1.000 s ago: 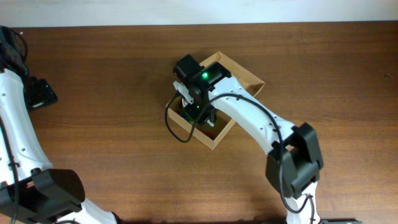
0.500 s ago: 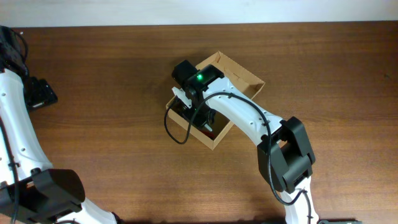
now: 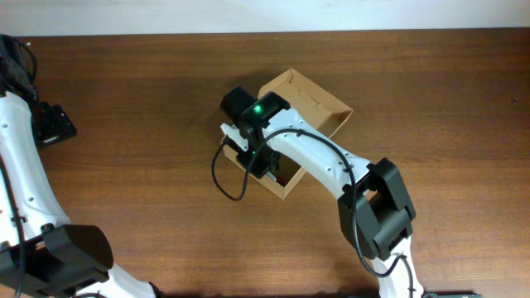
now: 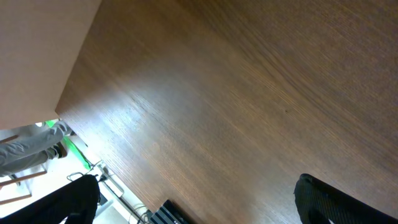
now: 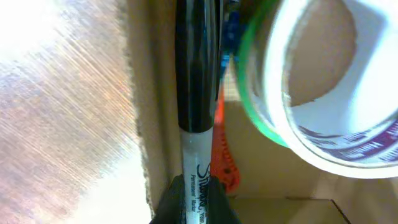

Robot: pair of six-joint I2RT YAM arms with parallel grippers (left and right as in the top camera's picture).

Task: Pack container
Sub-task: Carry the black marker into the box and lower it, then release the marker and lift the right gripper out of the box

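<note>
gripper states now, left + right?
Left gripper: open, empty.
Right gripper: closed on the black marker, which it holds in the air near the inside wall of the container.

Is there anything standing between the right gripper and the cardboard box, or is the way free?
Nothing visible does. The right gripper is at the container, above one wall. In the wrist view its fingers hold a black marker in the air near the cardboard wall, beside a tape roll.
</note>
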